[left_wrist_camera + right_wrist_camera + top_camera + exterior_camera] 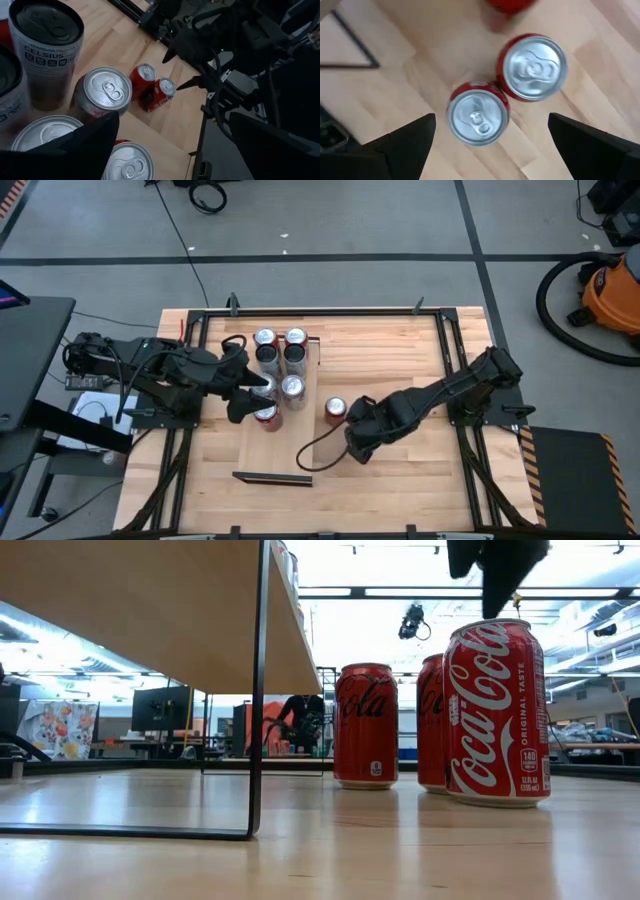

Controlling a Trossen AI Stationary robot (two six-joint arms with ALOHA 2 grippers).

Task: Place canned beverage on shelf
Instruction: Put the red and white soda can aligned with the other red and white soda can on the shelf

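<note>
Looking down on a planked tabletop (pixel 400 480) carrying the shelf (pixel 225 445), a pale board with a dark lip at its near end.

Already standing upright on the shelf, in a close cluster: several cans, among them a white Celsius can (pixel 47 50) and a silver-topped can (pixel 102 92).

Waiting on the bare tabletop, just beside the shelf's long edge: a first red cola can (pixel 477 114) and a second red cola can (pixel 532 67), both upright, tabs facing up, touching or very nearly so.

Hanging directly above this pair: the right claw (pixel 491 120), fingers spread wide, gripping nothing.

Reaching over the cans on the shelf: the left claw (pixel 174 116), likewise spread wide and holding nothing.

Judging the handling from appearance alone:
- Probably dealing with thin aluminium, stiff enough for a firm pinch yet denting under too hard a squeeze.
- Expecting a smooth, glossy, slippery wall, and noticeable weight if unopened.
- Favouring a hold across the round body, about halfway down the side wall, and avoiding the narrow top rim.
- Keeping the can upright during carrying.
- Watching the neighbour: with the two red cans sitting so close, risking a finger knocking over the other one while descending.
</note>
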